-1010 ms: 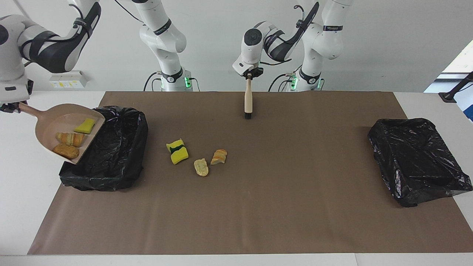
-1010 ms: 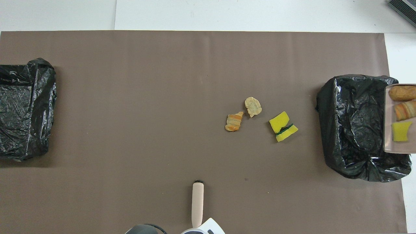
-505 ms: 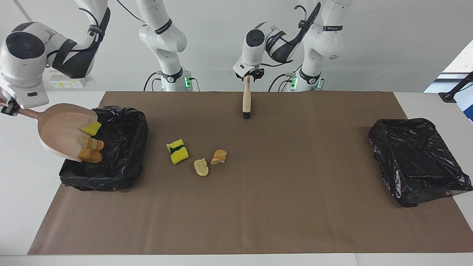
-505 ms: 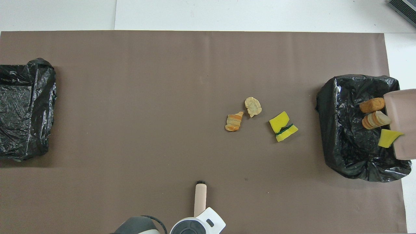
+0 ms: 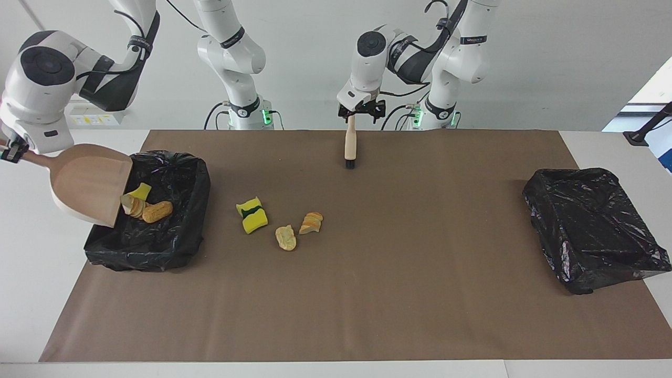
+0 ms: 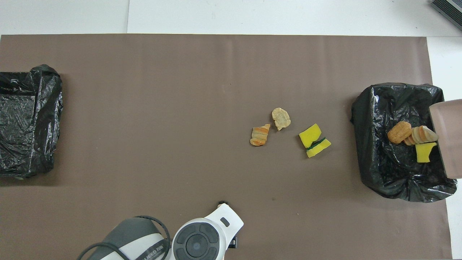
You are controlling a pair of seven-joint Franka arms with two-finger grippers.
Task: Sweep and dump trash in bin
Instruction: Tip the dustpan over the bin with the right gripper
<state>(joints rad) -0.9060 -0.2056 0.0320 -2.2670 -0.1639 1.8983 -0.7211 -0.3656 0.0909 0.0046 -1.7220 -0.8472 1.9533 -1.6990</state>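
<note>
The left gripper [image 5: 361,111] is being held spread wide at the top of the brush [image 5: 350,147], whose handle is lying along the table. From there the loose trash is lying farther from the robots and toward the right arm's end: a green-backed sponge [image 5: 252,215], a pale chunk [image 5: 286,237] and an orange chunk [image 5: 311,222], close together. The dustpan [image 5: 86,181] is being clamped by the right gripper [image 5: 11,152] and tipped over the bin [image 5: 173,231], where three dumped scraps [image 5: 144,207] are lying.
</note>
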